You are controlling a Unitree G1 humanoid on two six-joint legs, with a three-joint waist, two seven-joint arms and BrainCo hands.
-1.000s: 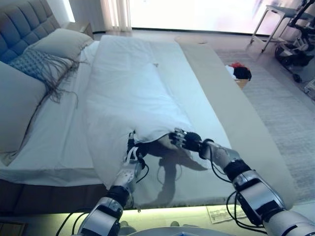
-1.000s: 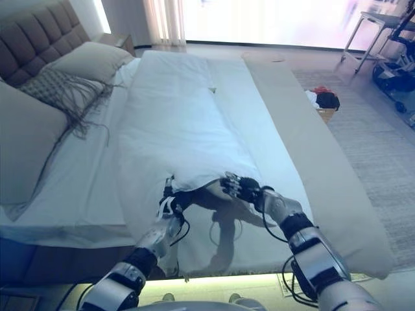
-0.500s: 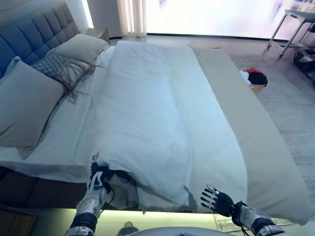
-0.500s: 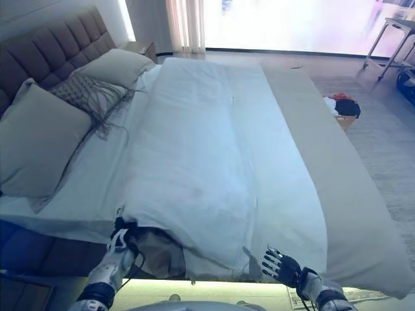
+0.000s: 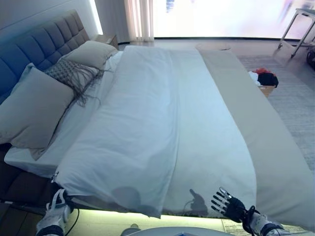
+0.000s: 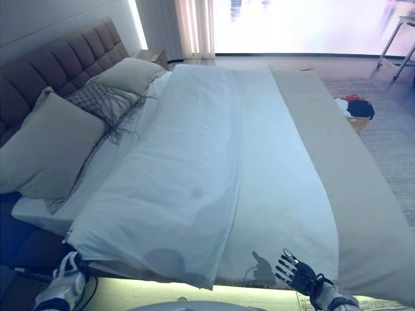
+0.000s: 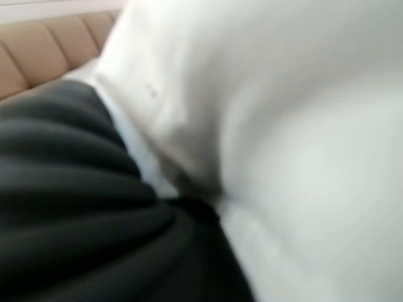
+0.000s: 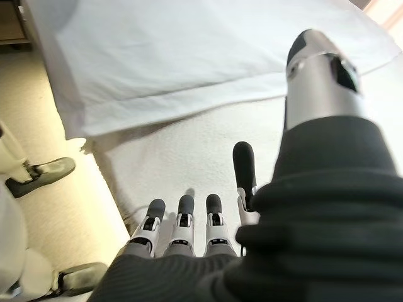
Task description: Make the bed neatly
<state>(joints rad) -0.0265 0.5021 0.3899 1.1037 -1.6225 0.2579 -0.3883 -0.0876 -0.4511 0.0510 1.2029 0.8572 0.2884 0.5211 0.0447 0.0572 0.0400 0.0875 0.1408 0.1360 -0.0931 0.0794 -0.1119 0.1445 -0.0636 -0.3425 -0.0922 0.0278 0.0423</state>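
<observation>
Left eye view: the white duvet (image 5: 147, 132) lies across the bed (image 5: 275, 162), its near corner hanging over the near side edge at the robot's left and its fold running diagonally. To finish well, draw that corner outward and level, then smooth the fold flat toward the pillows (image 5: 34, 108). Your left robot hand (image 5: 55, 216) sits at that corner, pressed into cloth in its wrist view; its fingers are closed on the duvet. Your right robot hand (image 5: 230, 206) hovers spread wide, empty, above the near side edge.
</observation>
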